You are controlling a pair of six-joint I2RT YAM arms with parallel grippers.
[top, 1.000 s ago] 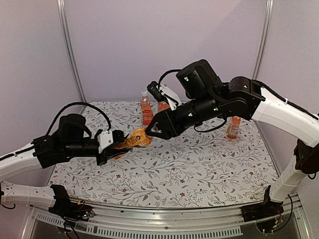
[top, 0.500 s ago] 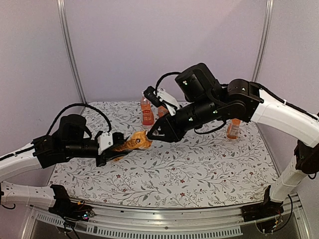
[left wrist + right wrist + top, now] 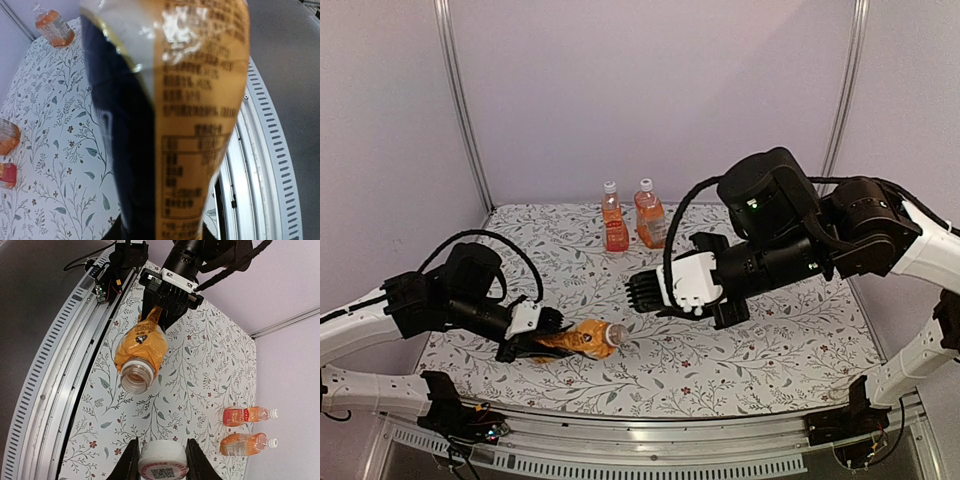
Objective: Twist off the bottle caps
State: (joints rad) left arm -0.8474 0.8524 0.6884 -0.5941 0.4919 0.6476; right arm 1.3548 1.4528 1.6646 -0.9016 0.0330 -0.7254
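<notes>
My left gripper (image 3: pixel 542 335) is shut on an orange-labelled bottle (image 3: pixel 575 340) that lies tilted low over the table's near left. Its neck (image 3: pixel 136 379) is open, with no cap on it. The label (image 3: pixel 200 100) fills the left wrist view and hides the jaws. My right gripper (image 3: pixel 162 462) is shut on a white bottle cap (image 3: pixel 163 460) with a printed code on its face. It holds the cap a short way clear of the open neck. In the top view the right gripper (image 3: pixel 638 290) hangs mid-table.
Two capped orange bottles (image 3: pixel 612 218) (image 3: pixel 649 215) stand at the back centre of the floral tablecloth (image 3: pixel 760 350). They also show in the right wrist view (image 3: pixel 247 415) (image 3: pixel 245 444). Another bottle (image 3: pixel 54 24) shows far off in the left wrist view. The metal rail (image 3: pixel 620 455) runs along the near edge.
The right gripper closed on the cap at the bottle's neck, then drew back to the right with it. The left arm lowered the now-uncapped bottle toward the near table.
</notes>
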